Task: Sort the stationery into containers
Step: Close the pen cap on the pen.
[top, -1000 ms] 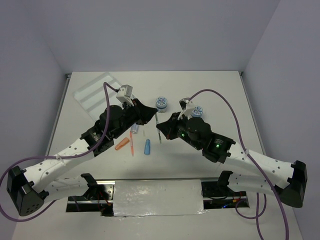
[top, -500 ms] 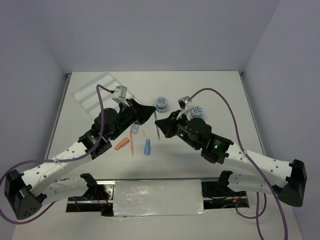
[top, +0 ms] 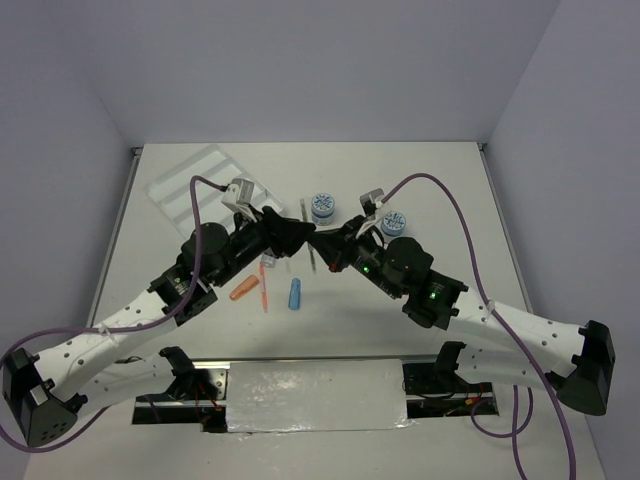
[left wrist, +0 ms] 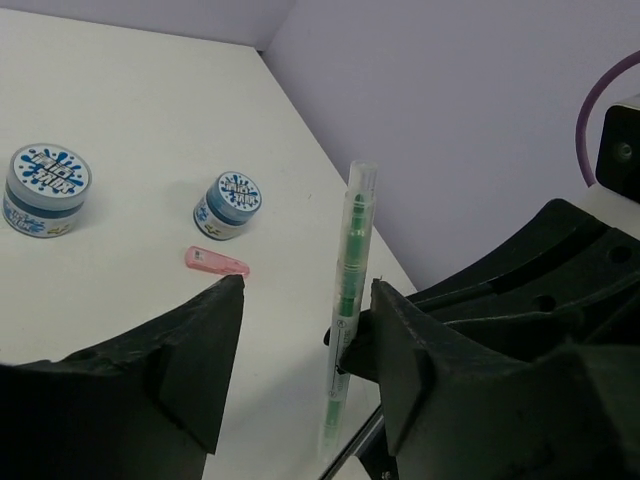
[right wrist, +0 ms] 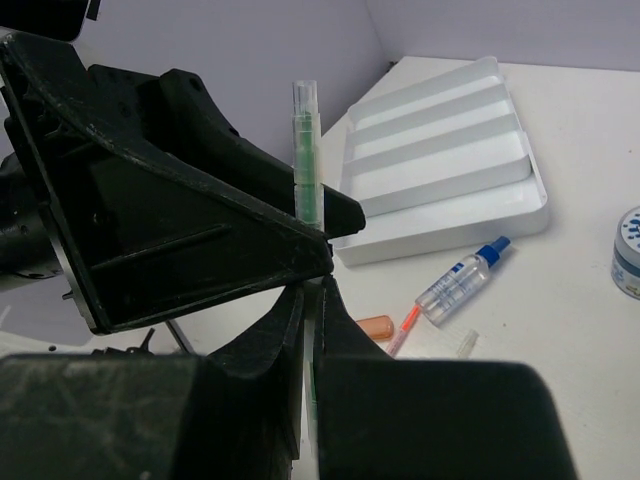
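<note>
My right gripper (top: 320,246) (right wrist: 312,310) is shut on the grey-green pen (top: 307,228) (right wrist: 305,150) and holds it upright above the table. My left gripper (top: 298,236) (left wrist: 305,300) is open, its jaws on either side of the pen (left wrist: 350,280), with the pen close to the right-hand jaw. The white four-compartment tray (top: 195,185) (right wrist: 440,170) lies at the far left. On the table lie two blue-white pots (top: 322,207) (top: 393,222), an orange cap (top: 242,291), a blue cap (top: 295,294), an orange pen (top: 264,290) and a blue-capped bottle (right wrist: 462,280). A pink cap (left wrist: 217,261) lies near the pots.
Both arms meet over the table's middle, above the loose items. White walls enclose the table on the left, back and right. The purple cables (top: 440,190) arch over both arms.
My right gripper has raised the pen. My left gripper has opened until its jaws stand round the pen.
</note>
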`<control>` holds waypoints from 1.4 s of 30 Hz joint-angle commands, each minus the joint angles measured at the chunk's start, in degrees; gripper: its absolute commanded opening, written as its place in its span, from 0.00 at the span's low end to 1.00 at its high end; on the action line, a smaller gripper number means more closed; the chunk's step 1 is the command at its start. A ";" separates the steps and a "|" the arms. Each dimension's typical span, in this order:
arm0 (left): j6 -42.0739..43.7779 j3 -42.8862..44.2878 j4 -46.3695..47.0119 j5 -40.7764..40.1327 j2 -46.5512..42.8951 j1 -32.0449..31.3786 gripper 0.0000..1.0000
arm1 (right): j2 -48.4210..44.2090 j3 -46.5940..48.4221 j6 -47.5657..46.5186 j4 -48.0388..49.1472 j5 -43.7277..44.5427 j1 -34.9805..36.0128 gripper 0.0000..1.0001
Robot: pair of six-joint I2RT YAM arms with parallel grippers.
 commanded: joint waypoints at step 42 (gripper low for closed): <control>13.60 3.85 6.26 20.47 -2.54 -0.41 0.93 | -4.53 -3.29 -6.06 2.15 -16.38 -0.08 0.00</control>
